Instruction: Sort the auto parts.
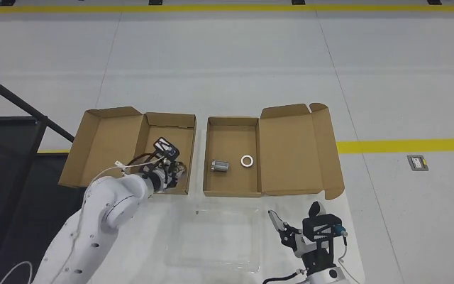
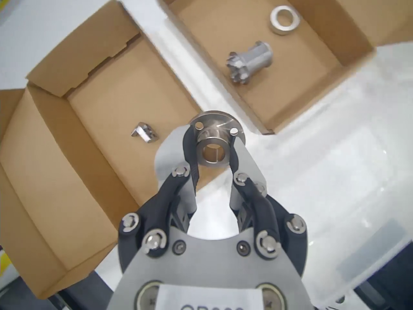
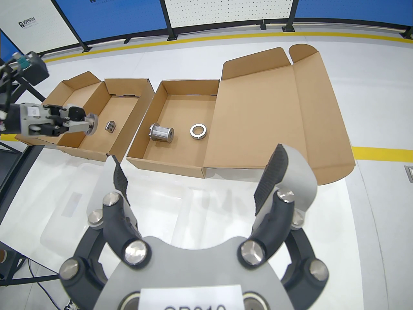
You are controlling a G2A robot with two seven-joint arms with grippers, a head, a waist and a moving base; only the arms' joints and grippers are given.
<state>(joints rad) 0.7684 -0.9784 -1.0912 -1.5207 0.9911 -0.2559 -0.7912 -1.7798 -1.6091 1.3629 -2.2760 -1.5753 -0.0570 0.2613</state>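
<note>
A white table (image 1: 198, 202) carries two open cardboard boxes side by side across the middle of the top view. The right box (image 1: 230, 138) is the bigger spread, with its lid (image 1: 287, 149) folded flat out to the right. The left box (image 1: 174, 131) has its flap (image 1: 106, 145) opened to the left. Below them, at lower centre, lies a clear plastic tray (image 1: 213, 241).

The left gripper (image 2: 211, 154) sits over the lower right part of the left box, its pads clamped on the neck of a flanged metal bushing (image 2: 214, 124). The bushing seems to hang clear of the box floor, though that is hard to judge.

The right gripper (image 3: 196, 162) is at the lower right of the top view, fingers spread wide and holding nothing.

In the right box a toothed hub (image 1: 220, 166) lies on its side, with a metal ring (image 1: 247, 161) flat just to its right. A small bracket (image 2: 144, 132) lies in the left box, near the bushing.
</note>
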